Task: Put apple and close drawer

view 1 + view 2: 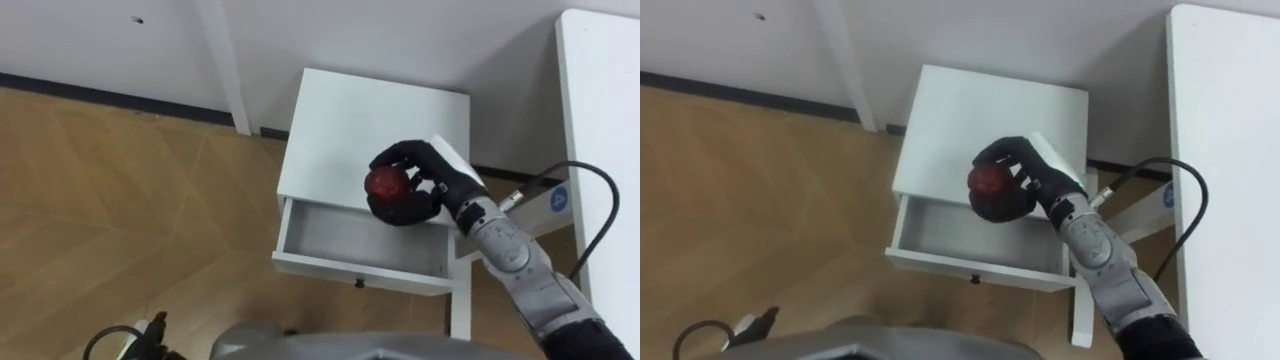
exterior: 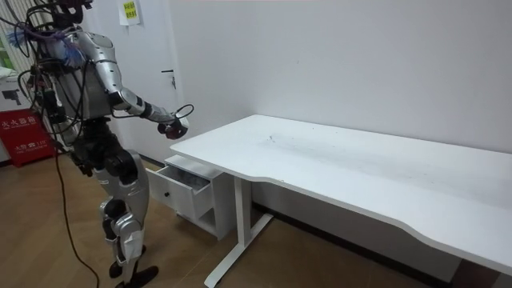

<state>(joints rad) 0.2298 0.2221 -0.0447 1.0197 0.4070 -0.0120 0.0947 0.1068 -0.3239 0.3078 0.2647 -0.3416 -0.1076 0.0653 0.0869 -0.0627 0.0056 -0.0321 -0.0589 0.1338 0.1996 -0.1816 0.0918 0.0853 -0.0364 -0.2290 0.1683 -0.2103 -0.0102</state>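
Right hand [image 1: 430, 192]: curled around the apple, fingers over the top and thumb underneath, palm turned toward the camera.
Apple [image 1: 386, 183]: red and round, held in the air in the right hand. In the eye views it lies over the line where the cabinet top meets the open drawer. In the room view it is about level with the desk top, well above the drawer.
Drawer [image 1: 340, 240]: pulled out from the cabinet front, nothing visible inside, with a small dark knob on its front panel.
Cabinet [image 1: 370, 115]: low, white and bare on top, standing just beside the desk leg.
Desk [image 1: 600, 120]: white, to the robot's right; its corner is near the raised hand.
Left hand [image 1: 150, 335]: low at the lower left of the eye view; it is open.
Robot: stands upright facing the cabinet, right arm stretched forward.
Handling: the apple is probably firm, moderately light and smooth-skinned, so it may slip or roll. An enclosing grip around its widest part suits it, and a drop could bruise it.
Step in hand: lowering the apple into the drawer; the release and the closing are not yet done.
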